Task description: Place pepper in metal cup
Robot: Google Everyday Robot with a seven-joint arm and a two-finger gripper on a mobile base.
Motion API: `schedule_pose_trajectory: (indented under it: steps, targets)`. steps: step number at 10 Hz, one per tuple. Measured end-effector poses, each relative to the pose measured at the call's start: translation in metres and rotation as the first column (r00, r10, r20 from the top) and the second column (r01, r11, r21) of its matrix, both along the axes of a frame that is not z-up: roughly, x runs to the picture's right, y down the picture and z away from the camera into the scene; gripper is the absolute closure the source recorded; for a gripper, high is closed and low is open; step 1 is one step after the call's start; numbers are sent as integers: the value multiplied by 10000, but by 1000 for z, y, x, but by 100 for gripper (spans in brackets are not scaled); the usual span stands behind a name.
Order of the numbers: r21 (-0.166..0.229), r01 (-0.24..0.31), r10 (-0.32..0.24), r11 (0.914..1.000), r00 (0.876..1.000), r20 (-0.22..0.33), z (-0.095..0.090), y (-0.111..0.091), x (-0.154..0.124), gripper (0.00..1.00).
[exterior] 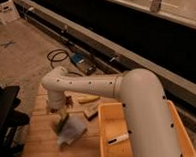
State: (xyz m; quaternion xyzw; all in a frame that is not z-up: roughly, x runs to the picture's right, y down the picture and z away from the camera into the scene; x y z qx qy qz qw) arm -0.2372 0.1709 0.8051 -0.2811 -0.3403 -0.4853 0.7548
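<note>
A small green pepper (61, 123) lies on the wooden table (40, 146), at the edge of a pale crumpled bag (72, 132). My gripper (63, 113) hangs from the white arm's wrist (55, 98), just above the pepper's upper end. Whether it touches the pepper cannot be told. The metal cup does not show; the arm covers the table behind the wrist.
A yellowish banana-like piece (88, 99) lies right of the wrist. A big yellow bin (108, 123) stands at the right with a white marker-like object (117, 139) inside. A dark chair (6, 118) is at the left. Cables (57, 56) lie on the floor behind.
</note>
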Motion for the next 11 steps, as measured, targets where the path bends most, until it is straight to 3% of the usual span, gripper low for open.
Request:
schedule_pose_trajectory:
  steps: [2,7,11]
  targets:
    - [-504,4,-11,9987,9999,-124,10,16,4,35]
    - [-969,48,-65,9953,9998,-179,21,31,5,38]
    - [-849,477,-477,9952,9989,17,22,39,-4,77]
